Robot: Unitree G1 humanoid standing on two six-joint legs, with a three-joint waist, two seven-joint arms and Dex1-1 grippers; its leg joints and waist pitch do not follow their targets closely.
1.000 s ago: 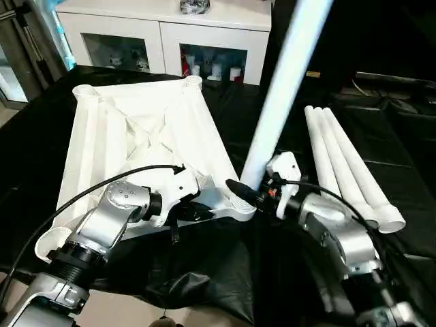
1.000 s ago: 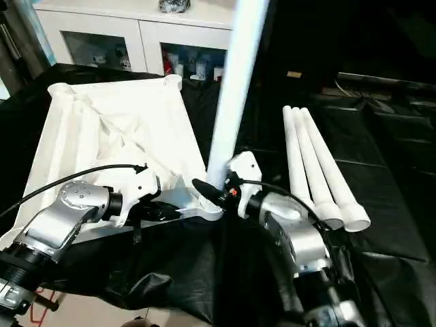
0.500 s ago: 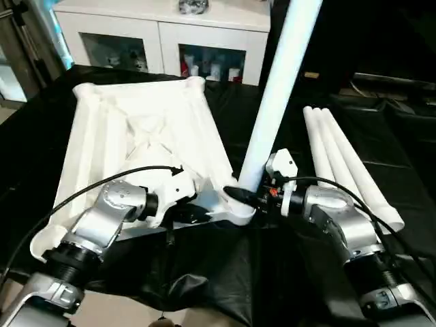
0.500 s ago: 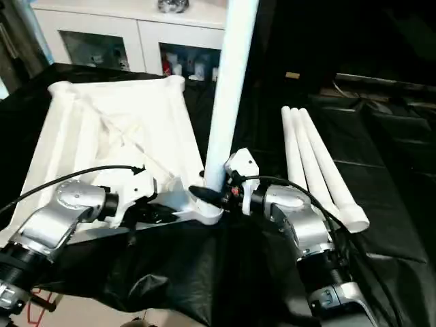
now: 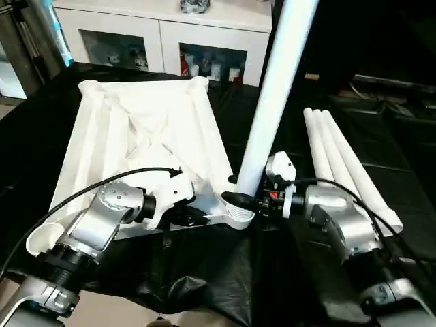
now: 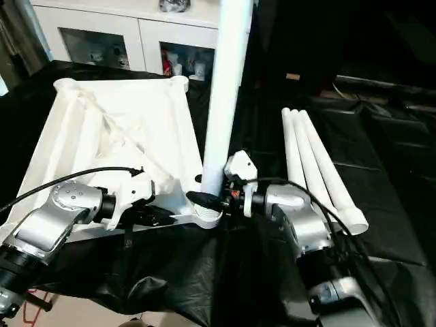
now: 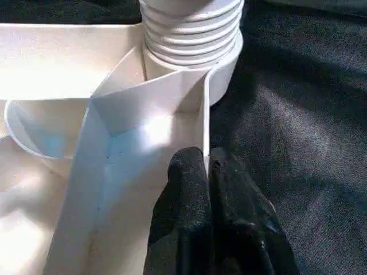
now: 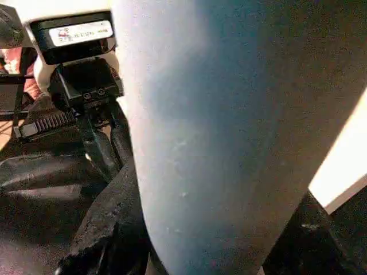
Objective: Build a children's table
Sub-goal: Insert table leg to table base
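The children's table top [image 5: 143, 136] lies upside down on black cloth, ribbed underside up. One white leg [image 5: 272, 95] stands almost upright in the near right corner socket [image 5: 238, 216], its threaded end [image 7: 192, 34] sitting in the socket. My right gripper [image 5: 242, 199] is shut on this leg just above the socket, one black finger [image 8: 112, 212] against the tube. My left gripper [image 7: 207, 163] is shut on the thin rim wall of the table top beside that socket. Three more legs [image 5: 344, 167] lie side by side on the cloth to the right.
A white cabinet [image 5: 163, 30] with glass-fronted compartments stands behind the table top. Black cloth [image 5: 225, 272] covers the work surface and hangs in folds at the near edge. A cable [image 5: 102, 185] loops over my left forearm.
The leg in my right gripper has swung a little more upright over the corner socket, and my right forearm has turned with it. My left gripper stays on the rim.
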